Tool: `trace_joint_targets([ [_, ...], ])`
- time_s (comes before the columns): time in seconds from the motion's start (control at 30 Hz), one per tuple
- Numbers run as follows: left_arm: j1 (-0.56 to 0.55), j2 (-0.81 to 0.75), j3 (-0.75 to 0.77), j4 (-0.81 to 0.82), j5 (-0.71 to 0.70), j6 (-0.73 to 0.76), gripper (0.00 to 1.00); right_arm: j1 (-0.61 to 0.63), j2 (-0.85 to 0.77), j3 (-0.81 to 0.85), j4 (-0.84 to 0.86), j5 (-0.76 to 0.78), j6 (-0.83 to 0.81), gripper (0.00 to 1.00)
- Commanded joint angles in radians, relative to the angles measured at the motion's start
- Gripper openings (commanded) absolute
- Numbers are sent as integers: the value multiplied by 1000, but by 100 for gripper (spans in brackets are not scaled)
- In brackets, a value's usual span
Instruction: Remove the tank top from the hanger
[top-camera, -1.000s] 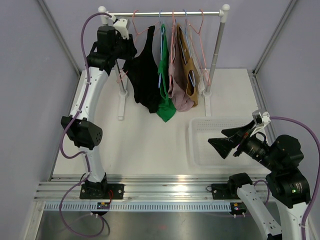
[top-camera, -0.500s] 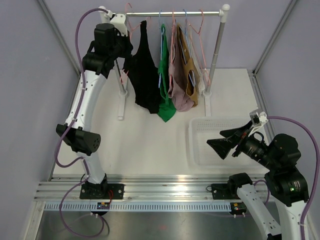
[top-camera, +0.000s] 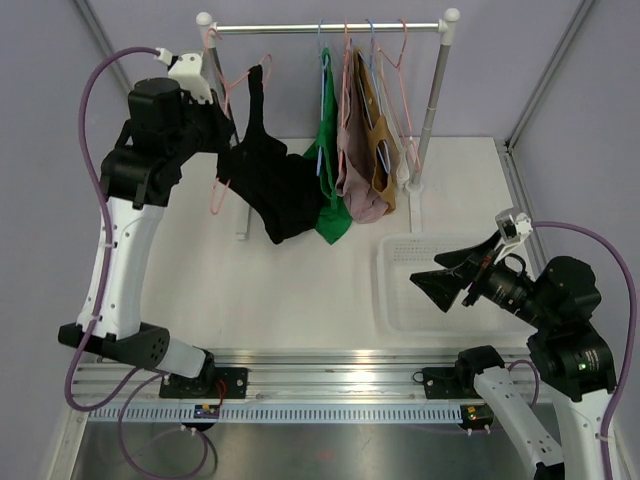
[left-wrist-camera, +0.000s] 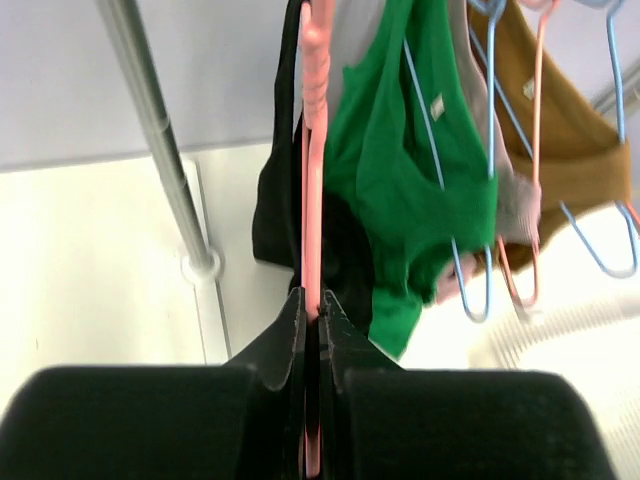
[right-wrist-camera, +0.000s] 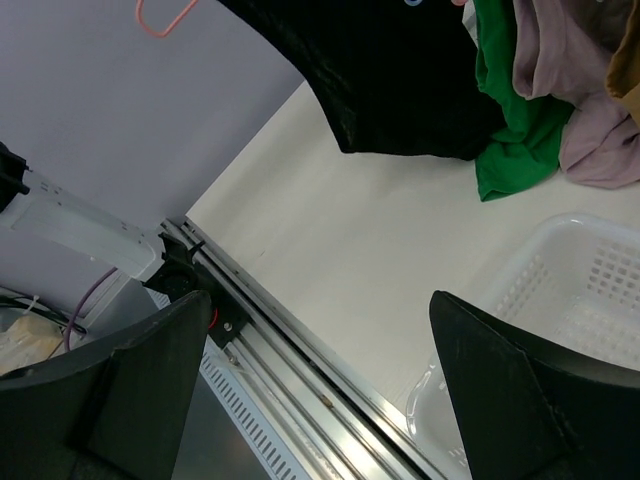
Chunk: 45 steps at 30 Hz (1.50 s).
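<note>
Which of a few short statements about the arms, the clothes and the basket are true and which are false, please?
1. The left gripper is shut on a pink hanger. True.
2. The right gripper grips the green top. False: it is open and holds nothing, high above the left part of the basket.
3. The black top lies in the basket. False: it hangs on the pink hanger that the left gripper holds.
4. The green top hangs from the rail. True.
</note>
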Motion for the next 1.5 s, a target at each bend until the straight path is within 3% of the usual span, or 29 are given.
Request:
trace_joint_targets([
  [0.0,0,-127,-86,-39,49,-40,0,6,62,31,85,-65,19,98],
  [0.2,-2,-426,-327,-64,49,-80,0,6,169,-9,287,-186,149,95],
  [0.33,-2,-607,-479,-93,203,-55,0,10,247,-17,435,-257,229,93],
  [0.4,-2,-701,-557,-117,248,-19,0,38,281,14,411,-243,203,92],
  [0.57,-3,-868,-736,-148,442,-33,0,203,365,17,394,-64,143,91],
  [0.7,-3,-975,-813,-162,444,-50,0,463,440,-3,497,129,117,89],
  [0.93,-3,-943,-876,-128,515,-83,0,830,676,37,702,676,48,83],
  [1.03,-3,-937,-905,-101,553,-91,0,880,781,66,794,813,27,78],
  [1.27,-3,-940,-938,-96,575,-79,0,908,908,114,848,969,-7,68],
  [1.33,-5,-945,-942,-98,566,-76,0,909,925,114,854,990,-13,57],
  [1.4,-5,-946,-948,-94,570,-77,0,909,935,117,852,1009,-19,52],
  [1.47,-5,-946,-951,-90,570,-76,0,908,947,123,843,1042,-36,33],
])
